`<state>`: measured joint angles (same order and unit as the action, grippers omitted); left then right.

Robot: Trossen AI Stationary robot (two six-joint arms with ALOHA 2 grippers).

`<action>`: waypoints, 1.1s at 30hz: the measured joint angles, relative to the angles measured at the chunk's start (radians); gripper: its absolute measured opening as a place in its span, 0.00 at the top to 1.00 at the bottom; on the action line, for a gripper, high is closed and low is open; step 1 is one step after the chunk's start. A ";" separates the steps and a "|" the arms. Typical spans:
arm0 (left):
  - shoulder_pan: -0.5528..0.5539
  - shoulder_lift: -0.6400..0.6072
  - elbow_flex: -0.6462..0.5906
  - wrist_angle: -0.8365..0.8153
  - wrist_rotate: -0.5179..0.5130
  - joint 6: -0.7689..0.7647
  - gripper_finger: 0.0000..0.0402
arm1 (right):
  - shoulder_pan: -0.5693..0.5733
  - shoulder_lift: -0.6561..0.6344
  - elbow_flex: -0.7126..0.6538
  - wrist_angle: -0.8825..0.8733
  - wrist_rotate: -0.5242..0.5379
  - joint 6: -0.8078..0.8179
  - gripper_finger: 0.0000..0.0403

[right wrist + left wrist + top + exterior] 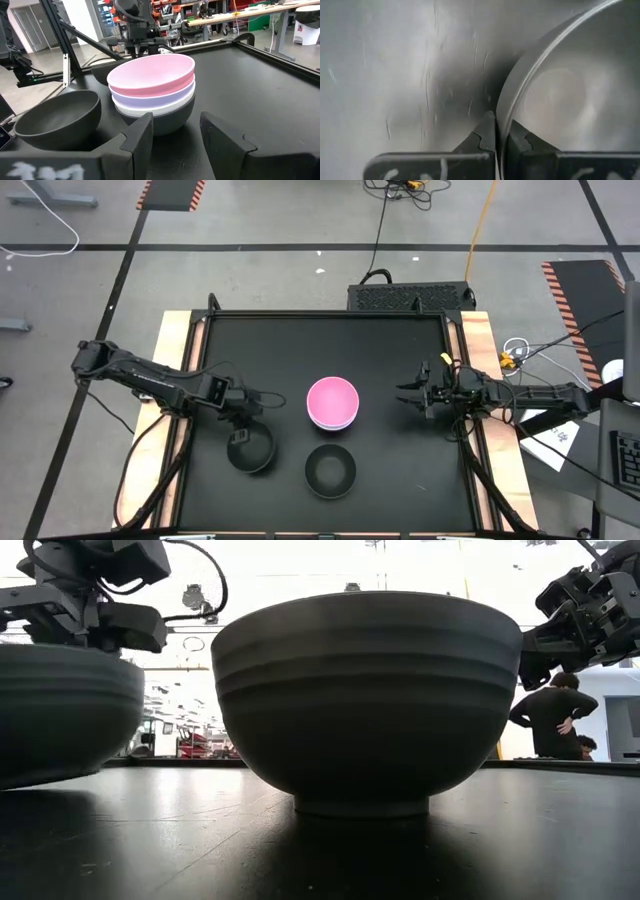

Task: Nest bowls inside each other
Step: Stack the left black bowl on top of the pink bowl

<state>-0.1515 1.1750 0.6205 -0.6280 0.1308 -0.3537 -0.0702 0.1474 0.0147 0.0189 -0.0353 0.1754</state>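
Bowls number six in all, though only the right wrist view lets the count be made. Four of them sit nested in one stack near the middle of the black table top point(330, 340): a pink round bowl point(151, 74) on top, a lavender-purple bowl point(155, 98) under it, a white bowl point(160, 108) under that, and a black bowl point(170, 121) at the bottom. From above, only the pink one point(332, 401) and a sliver of lavender rim show.

Two more black bowls stand alone on the table, apart from the stack on the near side. One single black round bowl point(330, 469) sits just in front of the stack, empty and upright; it fills the middle of the low view point(366, 700). The other black bowl point(251, 451) lies to the left of it, with the left gripper point(241, 436) directly over its rim. In the left wrist view the two dark fingers point(485, 136) are pinched together on that rim point(520, 75), one inside the bowl and one outside, so this gripper is clenched on the bowl's edge.

The right gripper point(408, 394) hangs to the right of the stack, well clear of it, its fingers point(142, 131) spread apart and holding nothing.
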 joint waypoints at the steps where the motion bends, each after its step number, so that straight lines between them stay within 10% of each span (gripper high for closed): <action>1: 0.001 -0.004 0.001 0.017 0.000 0.014 0.98 | 0.000 0.000 0.000 0.000 0.000 0.000 0.62; 15: 0.081 -0.025 0.181 0.215 0.011 0.273 0.99 | 0.000 0.008 0.000 0.000 0.000 0.008 0.62; 33: 0.254 0.499 0.990 -0.283 0.101 0.559 0.99 | 0.000 0.020 0.000 0.000 0.001 0.036 0.62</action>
<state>0.1022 1.6740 1.6102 -0.9109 0.2319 0.2052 -0.0700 0.1676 0.0147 0.0189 -0.0344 0.2111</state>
